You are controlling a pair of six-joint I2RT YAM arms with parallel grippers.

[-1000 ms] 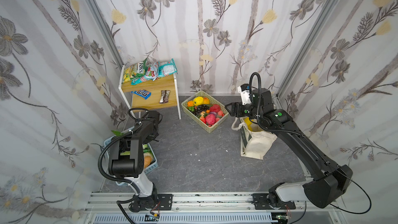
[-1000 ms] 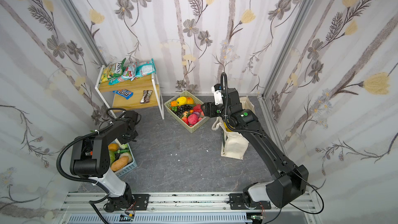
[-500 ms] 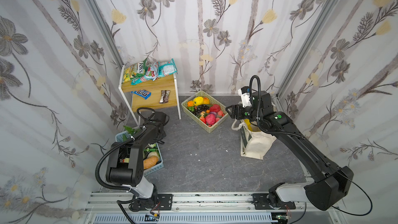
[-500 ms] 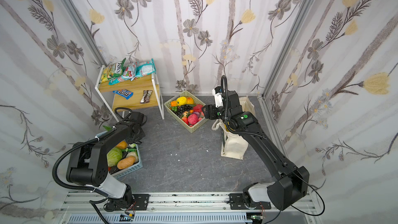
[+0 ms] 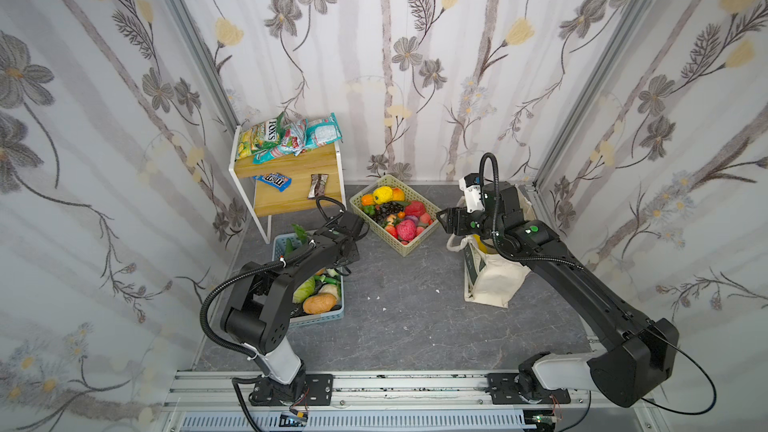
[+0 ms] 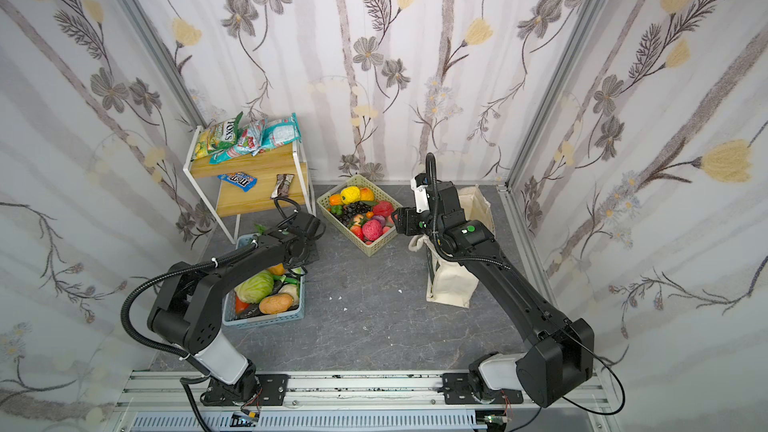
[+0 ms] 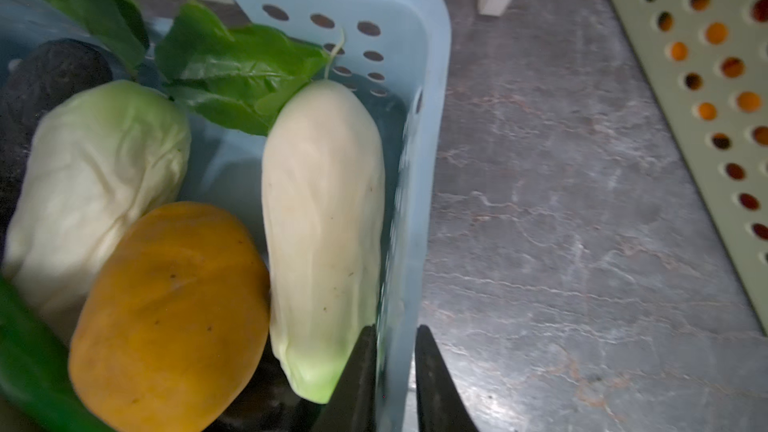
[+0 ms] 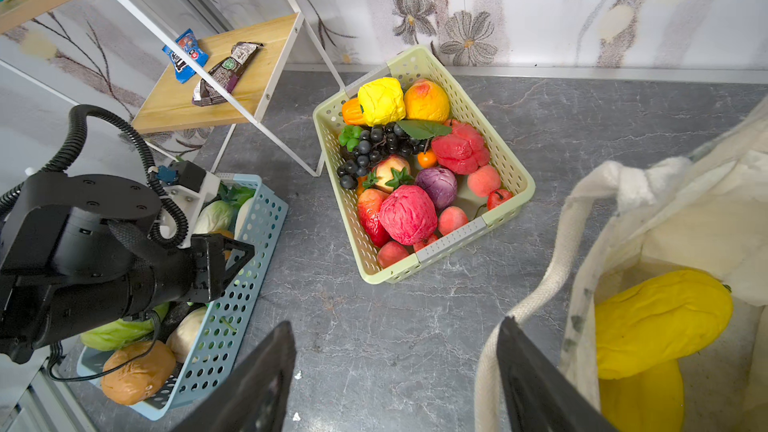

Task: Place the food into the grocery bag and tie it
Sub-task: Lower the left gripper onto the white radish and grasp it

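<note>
Hazard: my left gripper (image 7: 395, 332) clamps the light blue basket (image 7: 432, 56) by its wall and may tip it; my right gripper (image 8: 395, 371), open and empty, hangs beside the grocery bag (image 8: 685, 222) strap (image 8: 559, 243), yellow mango (image 8: 660, 317) inside, where a snag could topple it.

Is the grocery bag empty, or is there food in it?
Not empty. The right wrist view shows yellow mango shapes lying inside the open grocery bag.

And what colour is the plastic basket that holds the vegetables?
The vegetable basket is light blue, with round holes; the right wrist view shows it best.
</note>
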